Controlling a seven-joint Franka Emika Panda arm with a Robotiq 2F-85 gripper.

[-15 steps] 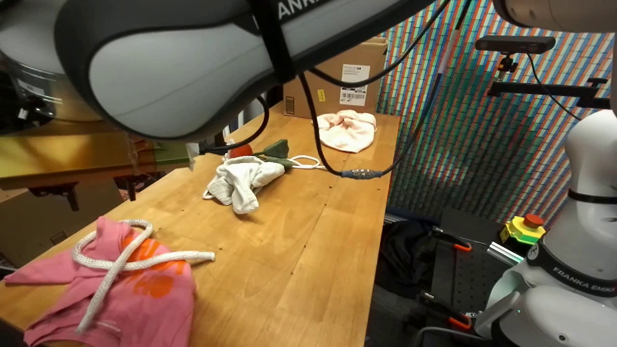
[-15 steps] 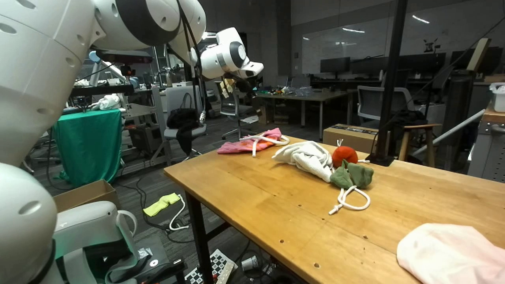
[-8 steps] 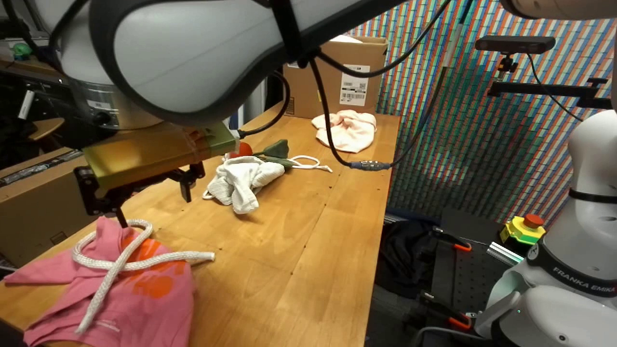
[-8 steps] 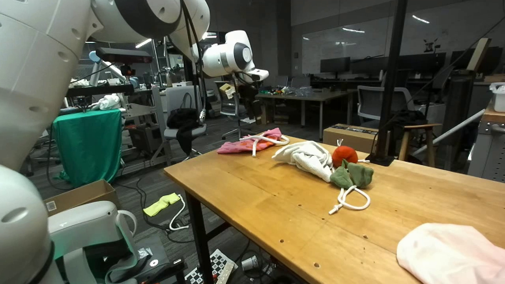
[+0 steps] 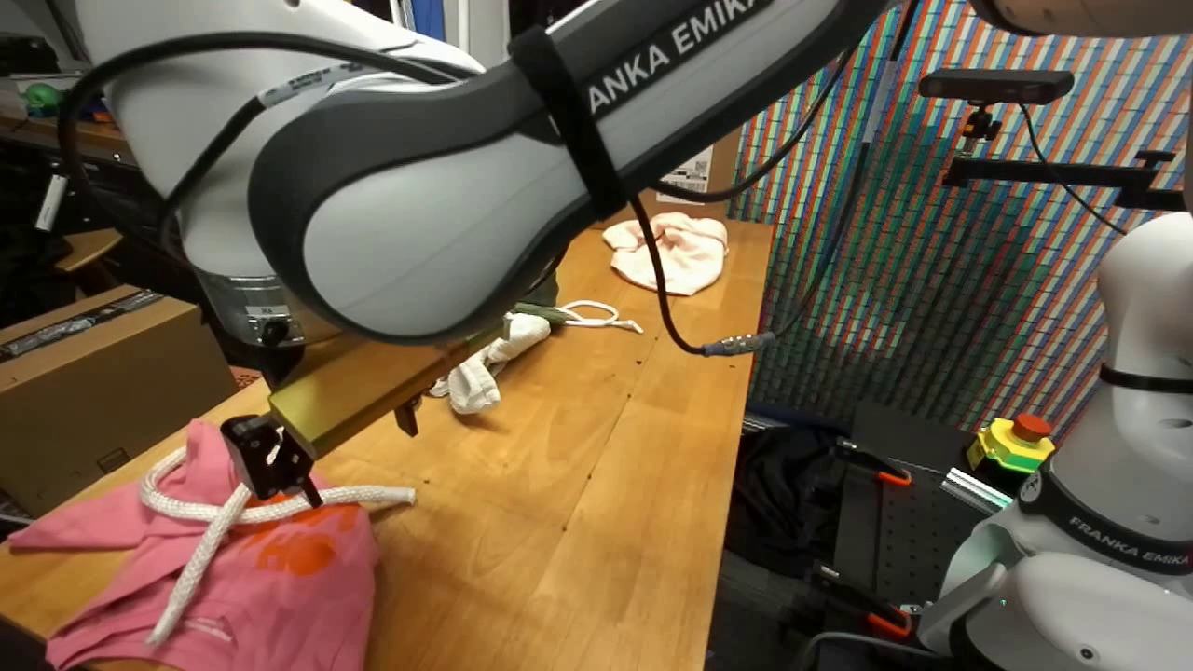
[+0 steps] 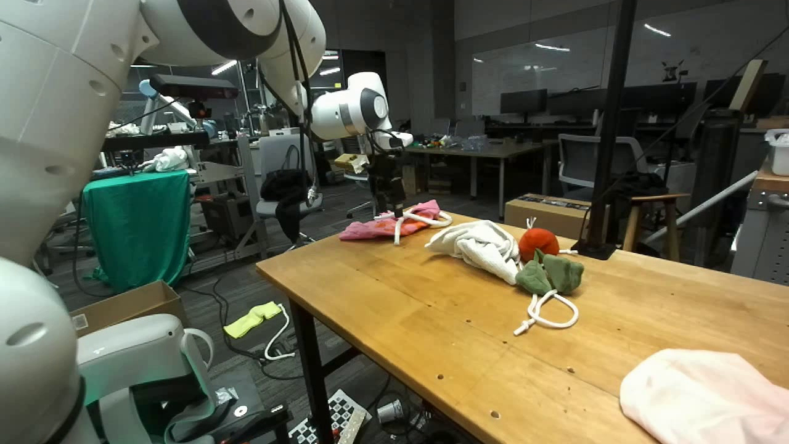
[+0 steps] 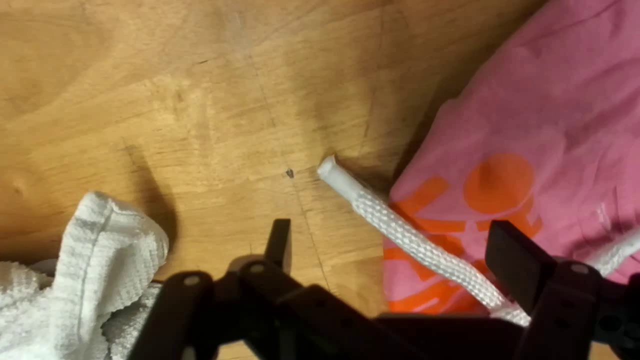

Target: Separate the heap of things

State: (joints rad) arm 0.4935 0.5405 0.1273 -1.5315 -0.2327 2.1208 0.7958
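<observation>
The jaws of the gripper (image 7: 392, 242) stand spread wide, and in the wrist view the loose end of a white rope (image 7: 425, 250) shows in the gap between them. One finger (image 7: 515, 260) is over the pink cloth (image 7: 560, 125) with its orange marks, the other over bare wood; whether either tip touches anything I cannot tell. The rope lies crossed over itself on the pink cloth, its end reaching past the edge. The rest of the heap (image 6: 487, 250) is spread along the table (image 6: 394, 296): near the pink cloth but apart from it, a crumpled grey-white cloth (image 7: 90, 280), and close beside that a round red object (image 6: 537, 243) and a green piece (image 6: 561, 273) with a looped white cord (image 6: 534, 313). Well apart, in an exterior view, a cream cloth (image 5: 685, 252) lies in front of a cardboard box (image 5: 725, 168).
</observation>
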